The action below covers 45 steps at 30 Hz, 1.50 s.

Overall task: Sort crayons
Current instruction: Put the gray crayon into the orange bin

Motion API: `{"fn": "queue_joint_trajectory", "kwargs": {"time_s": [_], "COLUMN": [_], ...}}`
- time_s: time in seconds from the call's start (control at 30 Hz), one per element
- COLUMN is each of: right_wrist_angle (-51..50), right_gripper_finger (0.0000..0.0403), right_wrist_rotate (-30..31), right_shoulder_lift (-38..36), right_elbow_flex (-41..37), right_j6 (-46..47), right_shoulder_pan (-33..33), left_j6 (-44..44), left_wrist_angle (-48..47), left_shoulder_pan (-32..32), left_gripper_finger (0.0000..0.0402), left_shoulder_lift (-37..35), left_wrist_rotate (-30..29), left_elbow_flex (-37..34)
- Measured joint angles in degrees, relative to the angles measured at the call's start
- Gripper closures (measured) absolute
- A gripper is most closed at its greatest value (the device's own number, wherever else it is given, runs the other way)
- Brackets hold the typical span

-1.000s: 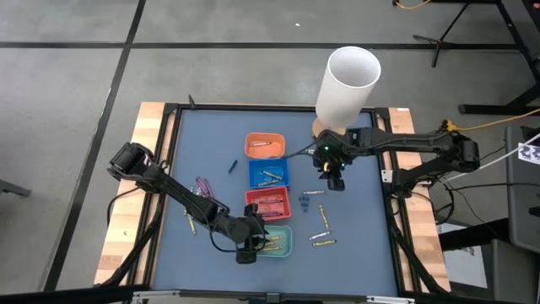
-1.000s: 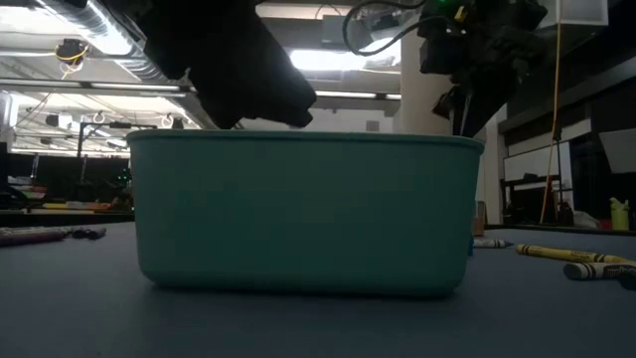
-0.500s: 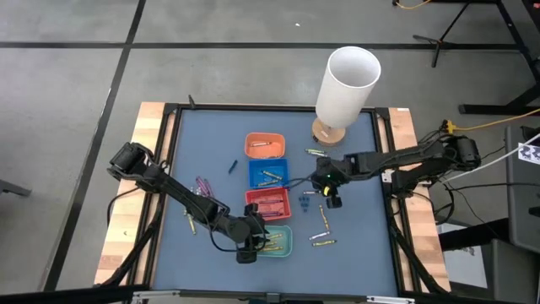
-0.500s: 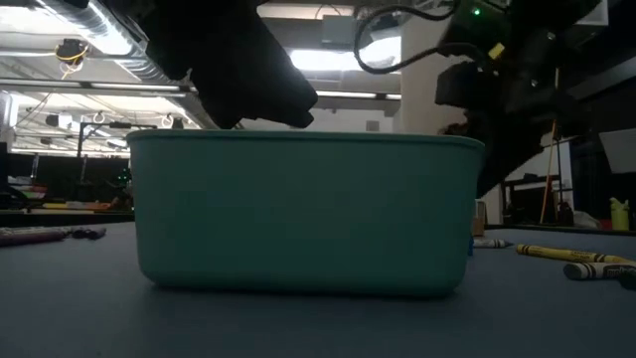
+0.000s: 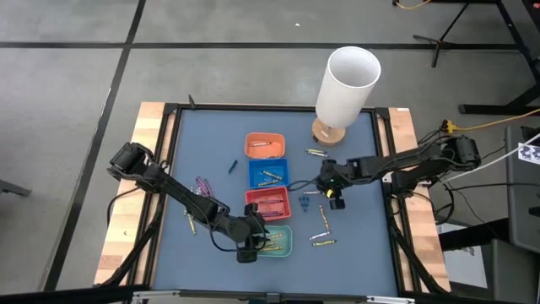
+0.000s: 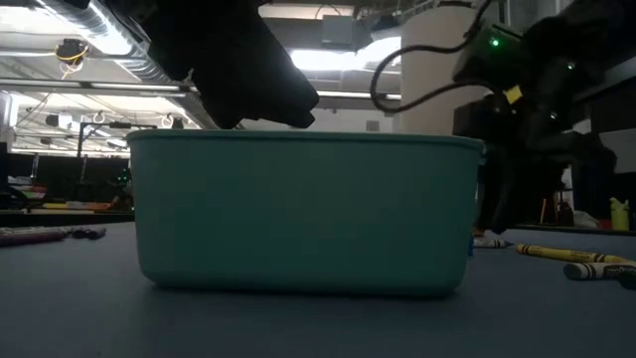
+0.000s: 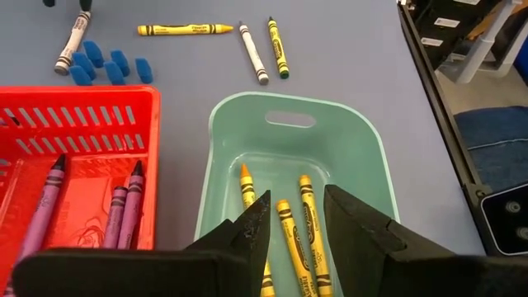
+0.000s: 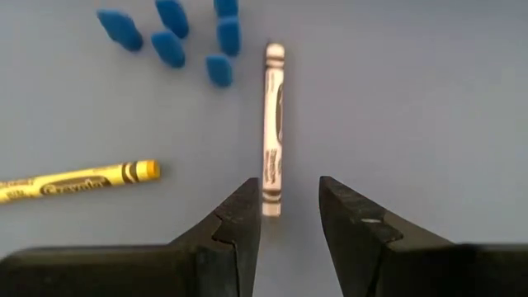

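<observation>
My right gripper [image 5: 334,196] is open, low over the blue mat. Its fingers stand on either side of the near end of a white crayon [image 8: 273,124]. Blue bits [image 8: 173,33] and a yellow crayon [image 8: 78,181] lie close by. My left gripper [image 7: 293,223] is open over the teal tray [image 5: 277,241], above several yellow crayons [image 7: 289,239] lying in it. The red tray [image 7: 74,140] beside it holds purple crayons. More crayons lie loose on the mat to the right [image 5: 321,228] and left [image 5: 201,187].
Orange [image 5: 265,145], blue [image 5: 269,175], red [image 5: 267,203] and teal trays stand in a row down the mat's middle. A tall white cylinder [image 5: 346,84] stands at the far edge. In the low view the teal tray's wall [image 6: 303,214] fills the front.
My right gripper has moved from near the cylinder toward the table's near edge and down, to just over the white crayon. My left gripper has stayed over the teal tray.
</observation>
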Motion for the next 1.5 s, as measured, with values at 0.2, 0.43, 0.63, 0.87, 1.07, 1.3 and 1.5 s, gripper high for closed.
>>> {"fn": "queue_joint_trajectory", "kwargs": {"time_s": [0.2, 0.43, 0.63, 0.87, 1.07, 1.3, 1.5], "right_wrist_angle": [4.61, 10.92, 11.37, 12.33, 12.23, 12.12, 8.82], "right_gripper_finger": [0.0278, 0.0278, 0.0278, 0.0303, 0.0368, 0.0389, 0.0372], "right_wrist_rotate": [-1.02, -0.97, -0.99, -1.01, -1.50, -1.38, -0.88], "right_shoulder_lift": [0.00, 1.28, 2.33, 2.40, 2.45, 2.47, 2.70], "right_elbow_flex": [-2.83, -5.75, -5.92, -5.99, -5.99, -5.98, -3.37], "right_j6": [0.02, 0.01, 0.02, 0.02, 0.00, 0.00, -0.25], "right_shoulder_pan": [0.00, -0.02, -0.02, -0.02, 0.00, 0.00, 0.00], "left_j6": [-0.01, -0.02, 0.00, 0.04, 0.09, 0.11, 0.20], "left_wrist_angle": [-0.01, 0.00, 0.05, 0.06, 0.05, -0.58, -5.22], "left_shoulder_pan": [0.00, 0.00, 0.39, 1.46, 1.88, 1.88, 1.86], "left_gripper_finger": [0.0301, 0.0301, 0.0301, 0.0301, 0.0301, 0.0301, 0.0301], "left_shoulder_lift": [0.00, 0.00, -0.02, -0.02, -0.04, -1.82, -5.94], "left_wrist_rotate": [-0.02, -0.04, -0.04, -0.04, -0.02, 0.28, 0.41], "left_elbow_flex": [0.01, 0.02, 0.02, 0.01, 0.02, 0.00, 0.02]}}
